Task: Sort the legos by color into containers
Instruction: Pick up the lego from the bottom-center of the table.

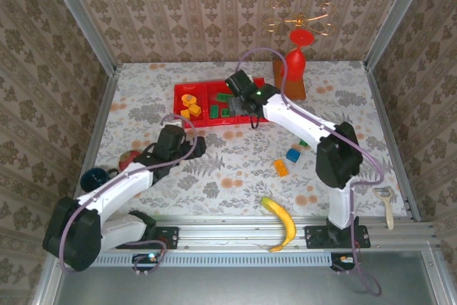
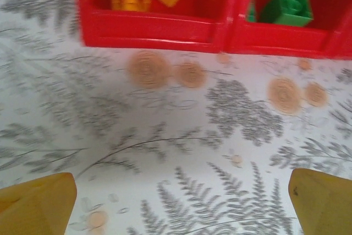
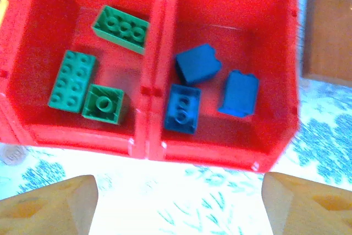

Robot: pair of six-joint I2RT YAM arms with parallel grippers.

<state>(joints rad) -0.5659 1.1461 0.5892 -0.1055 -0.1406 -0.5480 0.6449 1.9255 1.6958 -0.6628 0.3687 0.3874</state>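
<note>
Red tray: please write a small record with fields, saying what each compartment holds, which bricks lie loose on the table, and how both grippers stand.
tray: red, three compartments
left compartment: orange-yellow bricks
middle compartment: three green bricks
right compartment: three blue bricks
loose on table: at least a blue brick and an orange brick
left gripper: open, empty, facing the tray's front wall
right gripper: open, empty, above the tray's front edge

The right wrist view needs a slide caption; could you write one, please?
Open right claw above the red tray: three green bricks, three blue bricks, in separate compartments.
</note>
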